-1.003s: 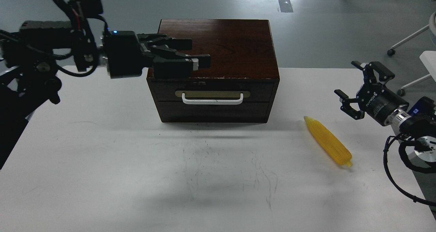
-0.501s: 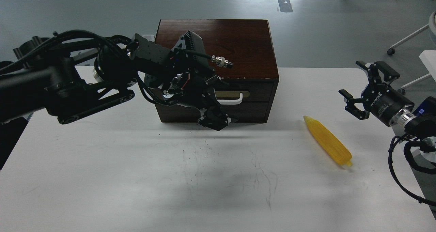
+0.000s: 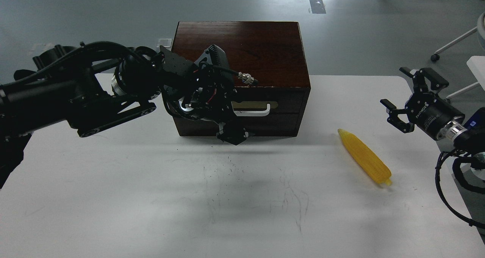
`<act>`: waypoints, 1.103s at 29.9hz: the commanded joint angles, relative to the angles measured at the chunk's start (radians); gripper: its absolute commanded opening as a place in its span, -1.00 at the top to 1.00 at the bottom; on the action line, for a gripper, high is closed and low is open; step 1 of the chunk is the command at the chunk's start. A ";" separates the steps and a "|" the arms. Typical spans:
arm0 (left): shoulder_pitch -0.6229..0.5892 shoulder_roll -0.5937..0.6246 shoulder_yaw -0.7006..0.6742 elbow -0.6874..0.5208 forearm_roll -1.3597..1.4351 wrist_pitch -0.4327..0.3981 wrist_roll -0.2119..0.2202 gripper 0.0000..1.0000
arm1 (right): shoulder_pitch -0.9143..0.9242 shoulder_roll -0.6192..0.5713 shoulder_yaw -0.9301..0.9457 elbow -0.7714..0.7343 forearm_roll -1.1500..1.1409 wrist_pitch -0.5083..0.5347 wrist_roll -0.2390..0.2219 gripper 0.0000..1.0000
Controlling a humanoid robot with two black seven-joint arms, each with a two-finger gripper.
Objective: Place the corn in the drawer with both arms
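nothing of the task looks done yet: the drawer (image 3: 242, 100) of the wooden box (image 3: 242, 49) is shut, and the corn (image 3: 364, 156) lies on the table (image 3: 113, 197) to the right of the box, untouched. the left gripper (image 3: 232, 132) hangs in front of the box at the left part of the white handle (image 3: 257, 111), too dark to tell whether its fingers are apart. the right gripper (image 3: 407, 99) hovers with fingers spread and empty, just beyond the corn, so opening, picking and placing all seem left.

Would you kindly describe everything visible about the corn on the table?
The corn is a yellow, plastic-looking cob, ribbed with kernel rows. It lies flat on the white table, right of the wooden box, its pointed tip toward the box and its stubby end nearer me. Nothing touches it except the table.
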 commanded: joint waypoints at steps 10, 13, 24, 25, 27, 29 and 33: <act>0.001 -0.018 0.037 0.033 0.004 0.000 0.000 -0.98 | -0.002 0.000 0.002 0.000 0.000 0.000 0.000 -1.00; 0.001 -0.018 0.037 0.043 0.004 0.000 0.000 -0.98 | -0.002 0.000 0.002 0.000 0.000 0.000 0.000 -1.00; 0.015 -0.020 0.037 0.050 0.002 0.000 0.000 -0.98 | -0.002 0.000 0.003 0.001 0.000 0.000 0.000 -1.00; 0.015 -0.020 0.038 0.050 0.002 0.000 0.000 -0.98 | -0.003 0.000 0.003 0.000 0.000 0.000 0.000 -1.00; 0.016 -0.020 0.046 0.049 0.002 0.000 0.000 -0.98 | -0.003 -0.001 0.003 0.001 0.000 0.000 0.000 -1.00; 0.016 -0.018 0.063 0.049 0.001 0.000 0.000 -0.98 | -0.005 -0.001 0.003 0.001 0.000 0.000 0.000 -1.00; 0.013 -0.014 0.071 0.029 -0.002 0.000 0.000 -0.98 | -0.006 -0.001 0.003 0.001 0.000 0.000 0.000 -1.00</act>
